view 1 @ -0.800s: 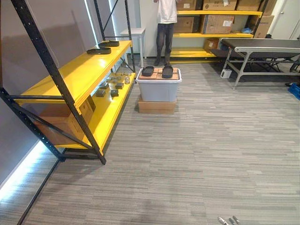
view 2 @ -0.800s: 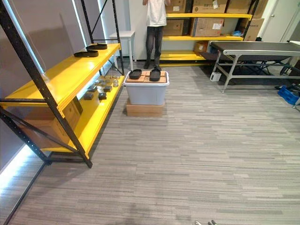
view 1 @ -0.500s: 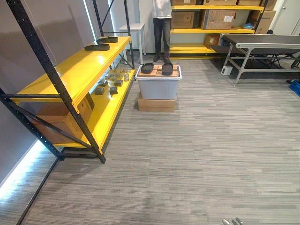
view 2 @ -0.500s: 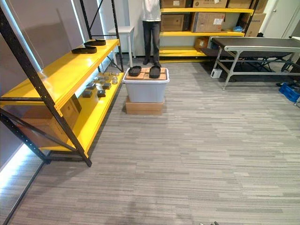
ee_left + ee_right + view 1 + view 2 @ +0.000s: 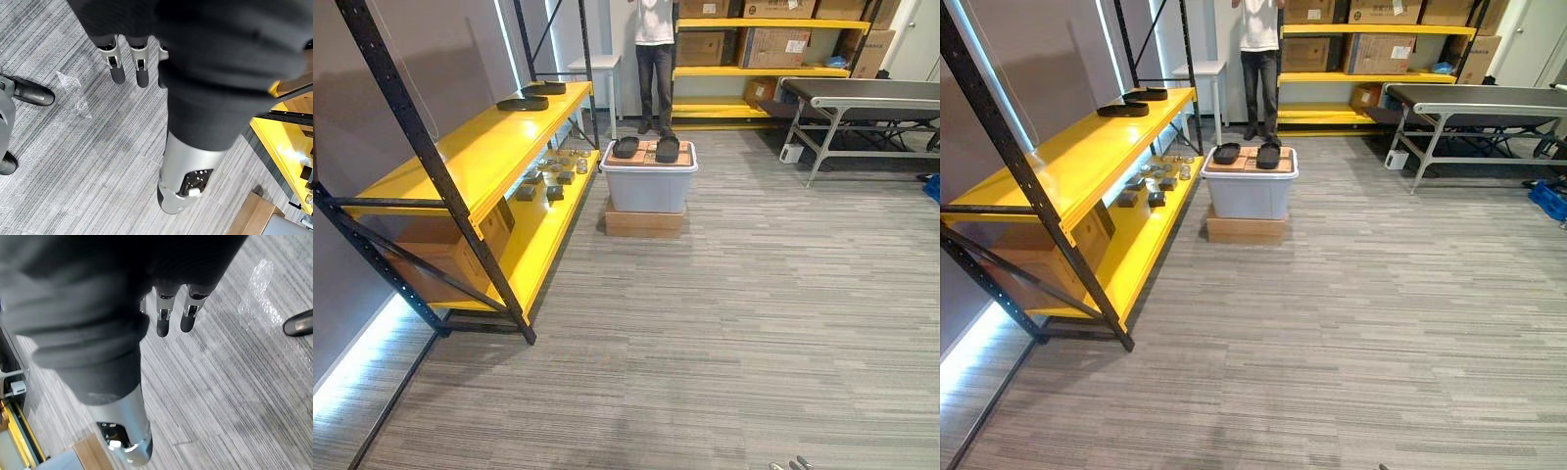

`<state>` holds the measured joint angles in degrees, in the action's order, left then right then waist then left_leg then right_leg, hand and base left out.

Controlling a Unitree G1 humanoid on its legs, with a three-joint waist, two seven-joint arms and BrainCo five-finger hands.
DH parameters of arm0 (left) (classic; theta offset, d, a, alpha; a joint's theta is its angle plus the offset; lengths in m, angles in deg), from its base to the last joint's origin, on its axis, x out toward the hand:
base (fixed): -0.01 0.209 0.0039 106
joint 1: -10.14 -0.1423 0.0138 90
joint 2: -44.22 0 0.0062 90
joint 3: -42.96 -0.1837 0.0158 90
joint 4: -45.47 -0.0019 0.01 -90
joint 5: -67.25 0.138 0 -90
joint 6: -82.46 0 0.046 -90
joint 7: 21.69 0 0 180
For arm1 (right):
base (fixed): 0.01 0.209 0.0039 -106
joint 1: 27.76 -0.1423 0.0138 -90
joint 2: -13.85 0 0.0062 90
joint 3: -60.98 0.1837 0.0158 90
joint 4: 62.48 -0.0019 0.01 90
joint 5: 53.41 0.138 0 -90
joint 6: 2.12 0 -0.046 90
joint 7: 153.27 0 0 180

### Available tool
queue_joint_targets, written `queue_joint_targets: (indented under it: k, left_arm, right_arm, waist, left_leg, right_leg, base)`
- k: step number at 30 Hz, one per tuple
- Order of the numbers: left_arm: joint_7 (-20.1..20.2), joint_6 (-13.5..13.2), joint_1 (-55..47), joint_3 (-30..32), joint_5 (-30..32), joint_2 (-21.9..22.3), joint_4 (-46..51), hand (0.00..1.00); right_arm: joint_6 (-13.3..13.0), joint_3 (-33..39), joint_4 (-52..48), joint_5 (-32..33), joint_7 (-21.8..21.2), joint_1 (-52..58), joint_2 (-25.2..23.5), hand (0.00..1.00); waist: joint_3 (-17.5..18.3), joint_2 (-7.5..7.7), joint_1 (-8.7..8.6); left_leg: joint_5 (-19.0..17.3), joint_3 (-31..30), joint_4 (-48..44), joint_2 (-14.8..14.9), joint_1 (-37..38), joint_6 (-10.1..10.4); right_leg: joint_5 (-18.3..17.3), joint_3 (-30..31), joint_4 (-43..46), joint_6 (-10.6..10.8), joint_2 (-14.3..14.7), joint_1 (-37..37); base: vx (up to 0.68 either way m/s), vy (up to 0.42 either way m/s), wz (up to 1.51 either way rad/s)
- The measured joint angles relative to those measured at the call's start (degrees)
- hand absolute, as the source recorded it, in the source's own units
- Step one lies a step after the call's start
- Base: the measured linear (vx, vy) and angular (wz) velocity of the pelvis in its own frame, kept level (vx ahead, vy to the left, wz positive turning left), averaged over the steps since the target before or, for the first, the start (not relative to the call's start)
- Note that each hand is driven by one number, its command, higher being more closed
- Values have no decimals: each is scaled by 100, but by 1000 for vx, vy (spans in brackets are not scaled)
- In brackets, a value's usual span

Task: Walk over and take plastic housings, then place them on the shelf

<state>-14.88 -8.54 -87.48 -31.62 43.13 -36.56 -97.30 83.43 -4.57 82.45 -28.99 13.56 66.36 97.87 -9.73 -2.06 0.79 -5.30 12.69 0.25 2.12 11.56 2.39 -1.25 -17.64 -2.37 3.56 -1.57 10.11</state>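
Two black oval plastic housings [image 5: 626, 147] lie flat, side by side, atop the grey bin [image 5: 646, 191]; two more housings [image 5: 522, 103] rest at the yellow shelf's [image 5: 460, 157] far end.

Left hand [image 5: 141, 62] and right hand [image 5: 163, 318] hang, fingers [image 5: 117, 72] straight

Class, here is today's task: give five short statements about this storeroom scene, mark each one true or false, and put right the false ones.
1. Two black housings lie on top of the grey bin. True.
2. The upper yellow shelf carries nothing. False: two more housings lie at its far end.
3. The left hand grips a housing. False: its fingers are straight and hold nothing, above the floor.
4. A person stands behind the bin. True.
5. The bin stands directly on the floor. False: it rests on a flat brown box.
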Motion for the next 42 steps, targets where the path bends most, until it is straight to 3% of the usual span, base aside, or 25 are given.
queue_joint_targets:
  k: [9, 20, 24, 28, 30, 34, 38, 40, 41, 42]
  left_arm:
    - [5, 35, -64, 1, -39, 0, -12, 0]
    - [5, 58, -232, 7, -44, 79, -193, 0]
    - [2, 21, -304, 7, -40, 105, -183, 0]
    - [3, 3, -278, 3, -45, 131, -170, 0]
    - [31, 29, -267, -3, -46, 125, -169, 0]
    - [36, 99, -185, -11, -38, 116, -170, 0]
    - [14, 249, -116, 7, -37, 138, -171, 0]
    - [-46, 321, -132, 103, -38, 202, -171, 0]
    - [-79, 392, -183, 249, -52, 317, -173, 0]
    - [-78, 424, -192, 419, -53, 434, -119, 0]
  right_arm:
    - [280, 260, 217, 324, -39, 17, -117, 0]
    - [320, 481, 268, 229, -106, -23, -224, 0]
    - [321, 474, 281, -30, -149, -24, -205, 0]
    - [320, 461, 286, -46, -158, 15, -244, 0]
    - [316, 460, 311, -48, -215, 133, -301, 0]
    - [322, 339, 308, -52, -276, 472, -430, 0]
    - [369, 458, 308, -65, -273, 535, -567, 0]
    - [436, 499, 300, -49, -256, 568, -582, 0]
    - [516, 611, 273, -46, -259, 607, -573, 0]
    - [542, 717, 230, -50, -267, 572, -560, 0]
  waist:
    - [47, 22, 2]
    - [65, 16, 28]
    - [60, 26, 28]
    - [-28, 99, 16]
    - [-93, 100, 8]
    - [-188, 123, -12]
    - [-238, 223, -84]
    - [-206, 218, -147]
    - [-97, 122, -210]
    - [-53, 15, -247]
  left_leg:
    - [-14, 0, 4, -2, 84, 19]
    - [-15, 165, 3, -13, 74, 6]
    - [-89, 302, -88, -8, 62, -114]
    - [-173, 389, -280, -104, -36, -285]
    - [-259, 331, -393, -151, -38, -431]
    - [-470, 102, -621, -148, -94, -461]
    - [-1008, -192, -1381, -114, -252, -337]
    - [-1345, -378, -1809, 11, -266, -207]
    - [-1535, -488, -2190, 226, -369, -72]
    - [-1610, -501, -3903, 521, -1034, 95]
  right_leg:
    - [7, -4, 1, -11, -4, 84]
    - [117, 285, -55, -179, 30, -15]
    - [113, 463, 109, -210, 32, -134]
    - [-466, 623, 1723, -115, -258, -989]
    - [-665, 616, 2399, 89, -428, -1281]
    - [-749, 602, 2781, 111, -552, -1716]
    - [-716, 589, 2822, 56, -811, -2163]
    - [-761, 451, 3250, -198, -815, -2134]
    - [-1027, 238, 3324, -311, -712, -2088]
    - [-1242, 99, 3375, -348, -552, -2095]
  base:
    - [0, 0, 0]
    - [-16, -8, -9]
    - [-29, 7, -27]
    - [-67, 62, -15]
    - [-67, 74, 4]
    - [-71, 16, 30]
    - [37, -137, 38]
    - [189, -221, 52]
    - [386, -270, 62]
    - [413, -255, 45]
